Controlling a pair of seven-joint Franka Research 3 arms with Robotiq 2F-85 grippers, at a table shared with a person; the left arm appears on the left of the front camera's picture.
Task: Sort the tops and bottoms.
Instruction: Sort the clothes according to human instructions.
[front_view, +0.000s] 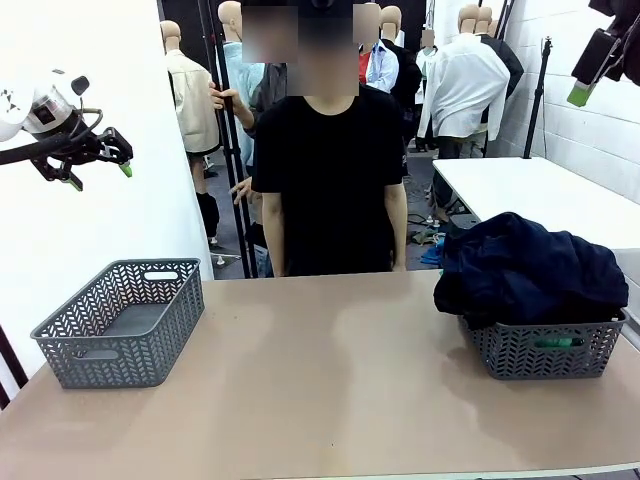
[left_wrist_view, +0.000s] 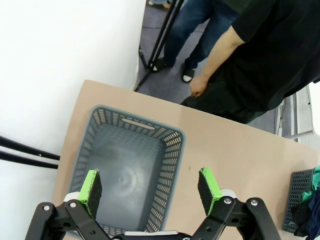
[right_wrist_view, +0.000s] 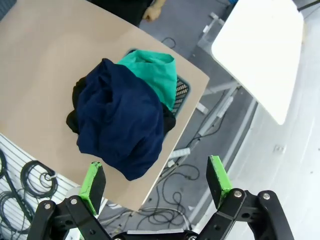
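The green bottoms (right_wrist_view: 152, 75) lie in the grey basket (front_view: 545, 348) on the right side of the table (front_view: 330, 390). From above, you can see them bunched up at the far side of the pile, with the basket's rim peeking out next to them. A big dark blue garment (right_wrist_view: 120, 120) lies over most of them and hangs over the basket's edges. From the front, the dark blue cloth (front_view: 525, 268) is heaped high above the basket, and a little bit of green (front_view: 558, 342) shows through the holes in the basket's wall.

The right gripper (right_wrist_view: 156, 180) hangs high over this pile. Its green-tipped fingers (right_wrist_view: 93, 181) stand wide apart and hold nothing.

On the left side of the table sits another grey basket (front_view: 125, 322). It has nothing in it. The two baskets are well apart, with bare table between them.

The left gripper (left_wrist_view: 150, 190) hangs high over the left basket (left_wrist_view: 172, 165). Its fingers (left_wrist_view: 90, 189) are also spread wide, with nothing between them. From the front you can see it up in the air near a white wall (front_view: 100, 152).

A person (front_view: 330, 180) in a black shirt stands at the far side of the table, arms down.
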